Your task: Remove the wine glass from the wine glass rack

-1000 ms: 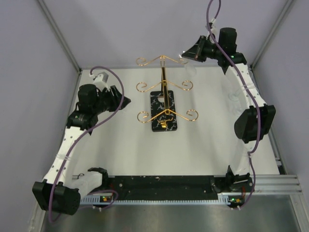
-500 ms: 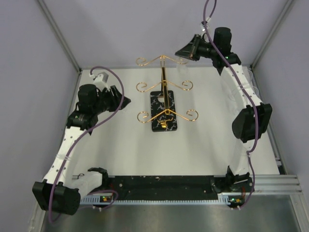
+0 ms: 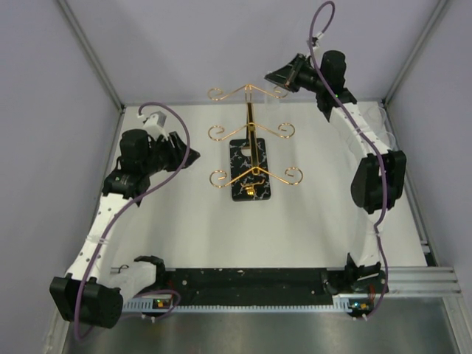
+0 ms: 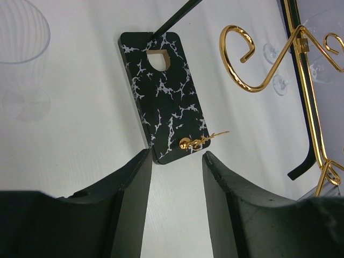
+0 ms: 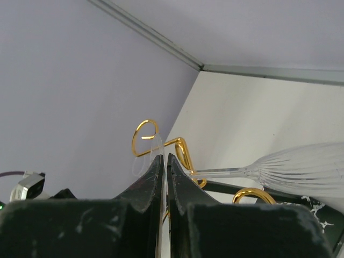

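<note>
The wine glass rack, gold wire on a black white-veined base, stands mid-table. My right gripper is high at the rack's top right arm, shut on the thin clear foot of the wine glass. In the right wrist view the foot is pinched edge-on at my gripper, beside a gold scroll end. The stem and ribbed bowl run off to the right. My left gripper is open and empty, left of the base, with the jaws pointing at it.
A clear ribbed glass stands on the table left of the base in the left wrist view. More clear glass pieces show beyond the gold arm. Grey walls close the back and both sides.
My right arm has moved slightly left along the rack's top arm, carrying the glass foot in its jaws. The left arm has not moved.
</note>
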Tool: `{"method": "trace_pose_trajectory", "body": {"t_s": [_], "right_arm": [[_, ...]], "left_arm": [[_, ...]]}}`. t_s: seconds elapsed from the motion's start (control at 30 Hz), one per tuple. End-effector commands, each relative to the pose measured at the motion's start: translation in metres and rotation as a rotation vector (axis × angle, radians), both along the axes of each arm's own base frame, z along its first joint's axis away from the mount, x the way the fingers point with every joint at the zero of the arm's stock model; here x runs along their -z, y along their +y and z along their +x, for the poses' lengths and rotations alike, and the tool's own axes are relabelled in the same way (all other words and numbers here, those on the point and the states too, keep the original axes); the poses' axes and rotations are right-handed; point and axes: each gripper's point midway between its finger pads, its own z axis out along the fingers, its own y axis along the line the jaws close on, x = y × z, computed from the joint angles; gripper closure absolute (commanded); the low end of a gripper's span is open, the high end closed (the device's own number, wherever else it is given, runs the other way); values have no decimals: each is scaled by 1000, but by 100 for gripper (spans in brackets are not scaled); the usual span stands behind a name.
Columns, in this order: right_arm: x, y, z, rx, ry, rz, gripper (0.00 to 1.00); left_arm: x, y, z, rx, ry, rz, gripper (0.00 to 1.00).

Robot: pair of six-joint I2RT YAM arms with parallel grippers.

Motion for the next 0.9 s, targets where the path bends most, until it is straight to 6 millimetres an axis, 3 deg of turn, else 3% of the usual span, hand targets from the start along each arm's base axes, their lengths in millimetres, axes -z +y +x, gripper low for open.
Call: {"method": "trace_pose_trajectory", "body": {"t_s": [0.0,0.2,0.5,0.7,0.87], "right_arm": [[-38,-12,6,91,-123,58,100],[-43,-49,14,226,-136,75,100],[-47,-90,4,346,-167,78,100],[-45,-100,-13,360,-166,68,100],[-55,-109,-41,398,-181,37,100]], "left_arm": [[-10,0,1,7,-59,0,52],[-10,0,1,5,-61,1,52],[-7,0,2,3,-55,-1,52],[-10,0,3,1,-60,1,52],[-16,1,1,2,-68,2,52]]}}
